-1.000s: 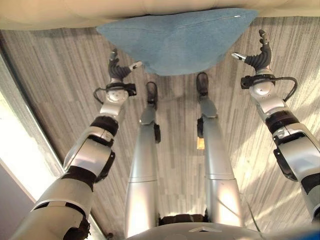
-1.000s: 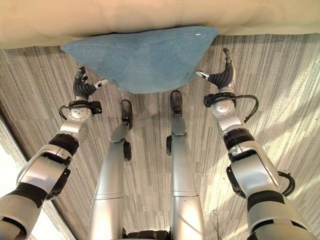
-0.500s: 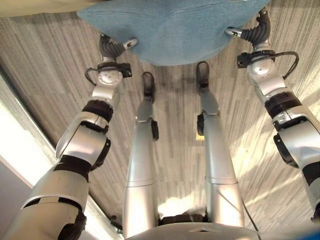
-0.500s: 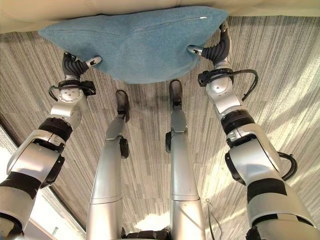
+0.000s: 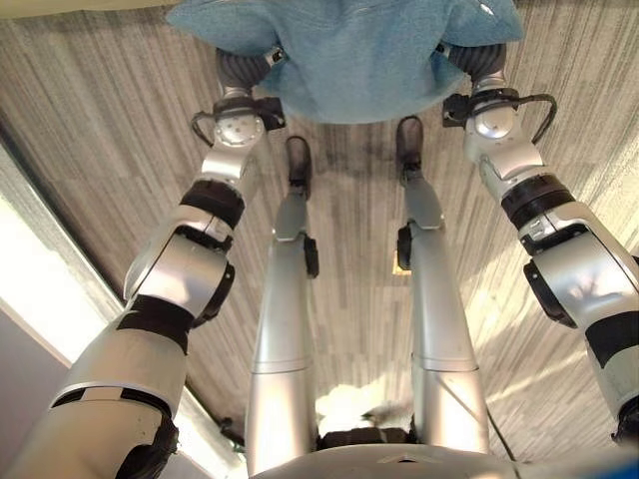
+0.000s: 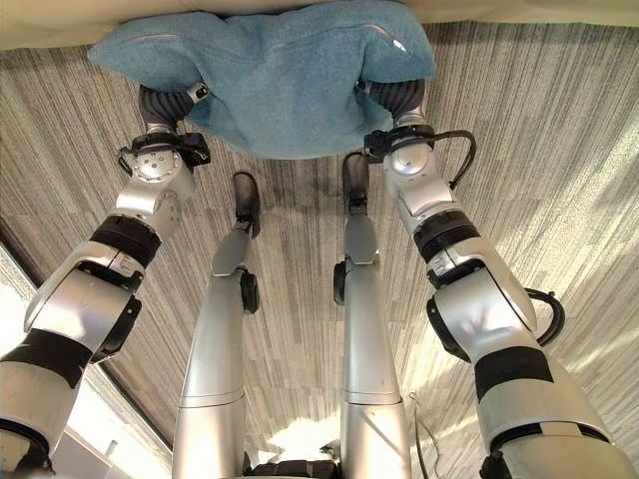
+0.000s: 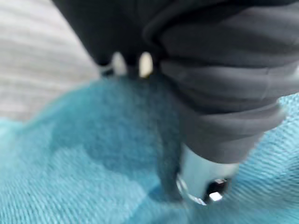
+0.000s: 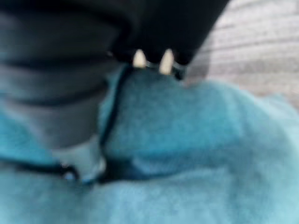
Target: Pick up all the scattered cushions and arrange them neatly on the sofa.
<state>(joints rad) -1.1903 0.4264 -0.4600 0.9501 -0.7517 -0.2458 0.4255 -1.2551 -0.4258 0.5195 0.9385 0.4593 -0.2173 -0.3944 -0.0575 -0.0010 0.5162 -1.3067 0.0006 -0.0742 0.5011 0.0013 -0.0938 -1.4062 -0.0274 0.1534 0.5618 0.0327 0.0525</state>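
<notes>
Now squeezing the blue cushion (image 6: 280, 80) between left hand (image 6: 160, 105) and right hand (image 6: 397, 98), fingers hidden, grip unclear; may slip.

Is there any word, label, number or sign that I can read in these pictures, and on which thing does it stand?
None: no readable text stands on the blue cushion, the sofa or the floor.
A small white mark near the cushion's corner is too small to read.
</notes>
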